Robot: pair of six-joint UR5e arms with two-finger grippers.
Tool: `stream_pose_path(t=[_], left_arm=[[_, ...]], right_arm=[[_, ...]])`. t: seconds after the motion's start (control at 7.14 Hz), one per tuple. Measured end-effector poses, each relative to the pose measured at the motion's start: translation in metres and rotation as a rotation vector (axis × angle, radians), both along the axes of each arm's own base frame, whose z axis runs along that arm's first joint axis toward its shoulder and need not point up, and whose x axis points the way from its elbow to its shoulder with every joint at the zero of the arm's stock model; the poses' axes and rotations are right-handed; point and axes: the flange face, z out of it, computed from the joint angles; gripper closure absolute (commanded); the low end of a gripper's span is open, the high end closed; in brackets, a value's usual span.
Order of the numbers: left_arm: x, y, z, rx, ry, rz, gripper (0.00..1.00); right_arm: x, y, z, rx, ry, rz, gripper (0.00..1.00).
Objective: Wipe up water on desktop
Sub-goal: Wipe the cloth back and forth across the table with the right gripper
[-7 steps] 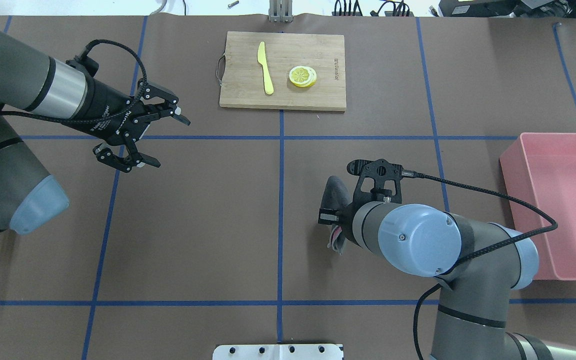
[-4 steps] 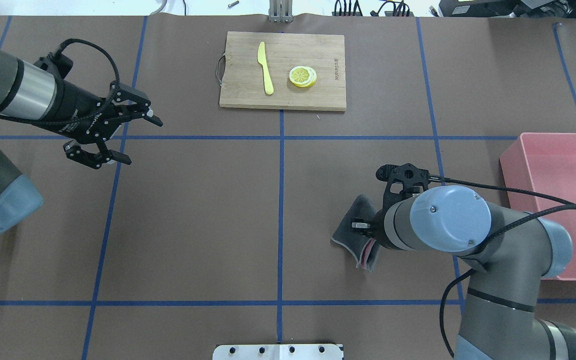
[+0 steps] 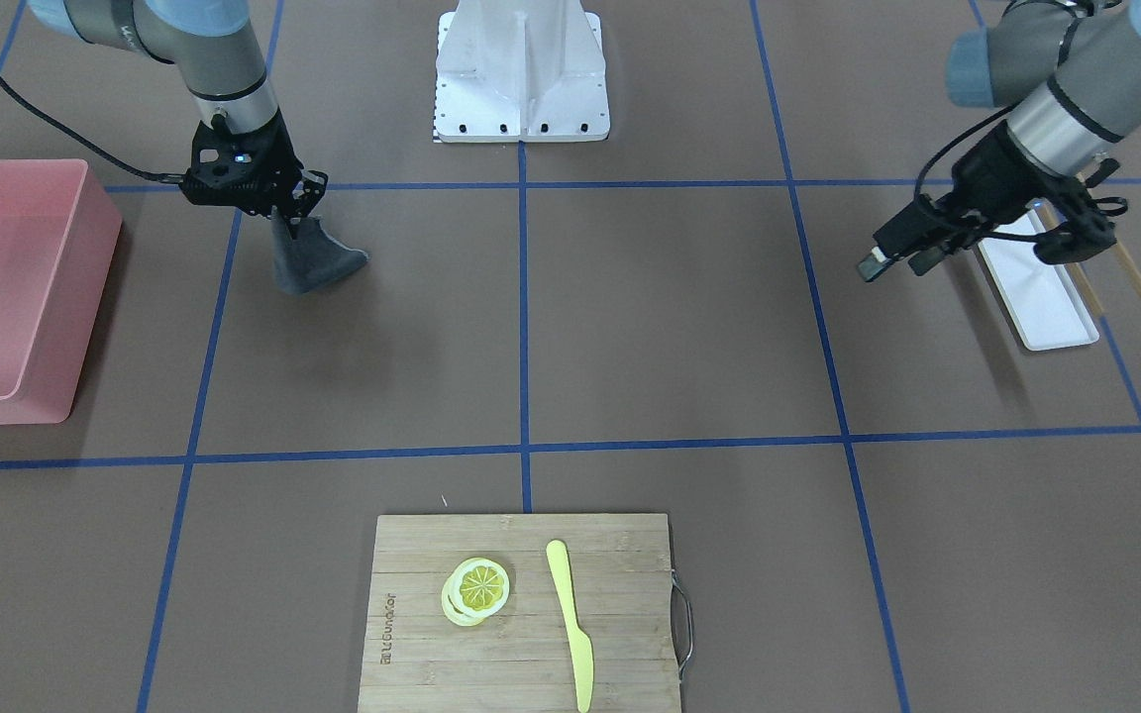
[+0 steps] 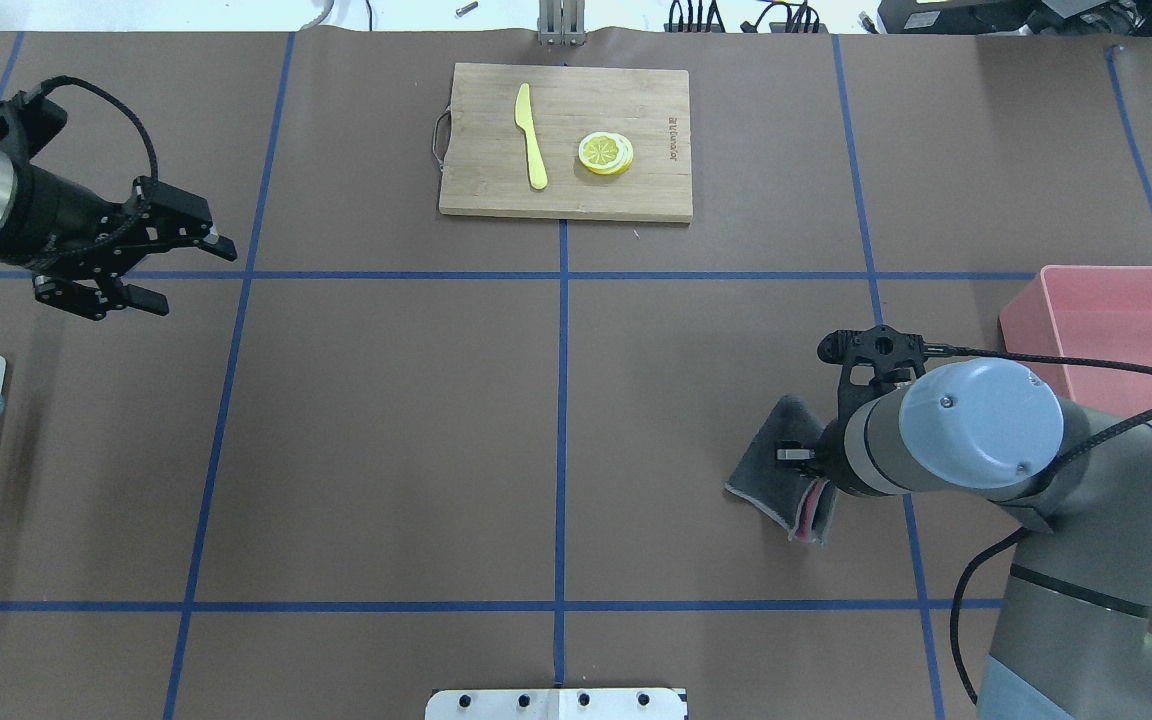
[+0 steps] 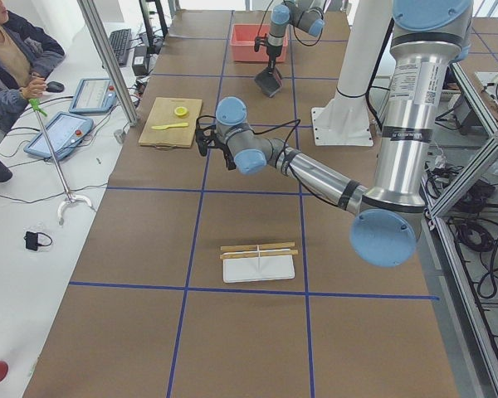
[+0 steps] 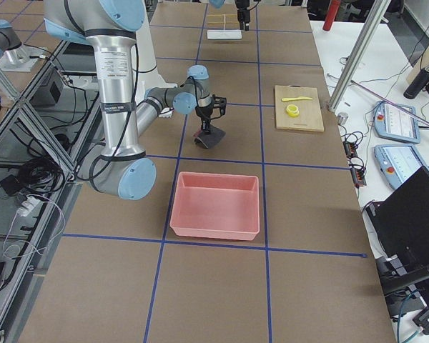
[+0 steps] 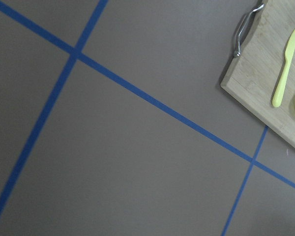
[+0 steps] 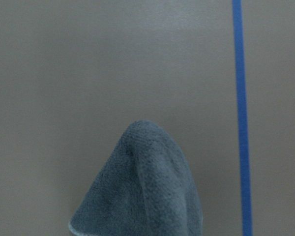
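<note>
The desktop (image 4: 386,420) is a brown surface with blue tape lines; no water shows on it. My right gripper (image 3: 278,216) is shut on a grey cloth (image 4: 774,468) that hangs down with its lower edge on the desktop, right of centre. The cloth also shows in the front view (image 3: 311,259) and the right wrist view (image 8: 147,191). My left gripper (image 4: 192,277) is open and empty, above the desktop's far left; it also shows in the front view (image 3: 895,263).
A bamboo cutting board (image 4: 476,190) with a yellow knife (image 4: 532,135) and lemon slices (image 4: 605,153) lies at the back centre. A pink bin (image 4: 1116,300) stands at the right edge, close to the right arm. A white tray (image 3: 1041,292) with chopsticks lies at the left.
My right gripper has dragged the cloth to the right across the desktop, toward the pink bin. My left arm has drawn back to the left, still open.
</note>
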Motion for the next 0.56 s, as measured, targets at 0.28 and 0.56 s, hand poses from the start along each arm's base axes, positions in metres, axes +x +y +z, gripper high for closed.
stream_pose_path(t=[0.28,0.56], left_arm=[[-0.057,0.009,0.055,0.121,-0.100,0.017,0.03],[-0.102,0.022,0.094,0.198,-0.177,0.033,0.03]], right_arm=[[0.018,-0.001,0.008,0.011,0.008,-0.052,1.00],[-0.033,0.006,-0.035,-0.028,-0.067,-0.049,1.00]])
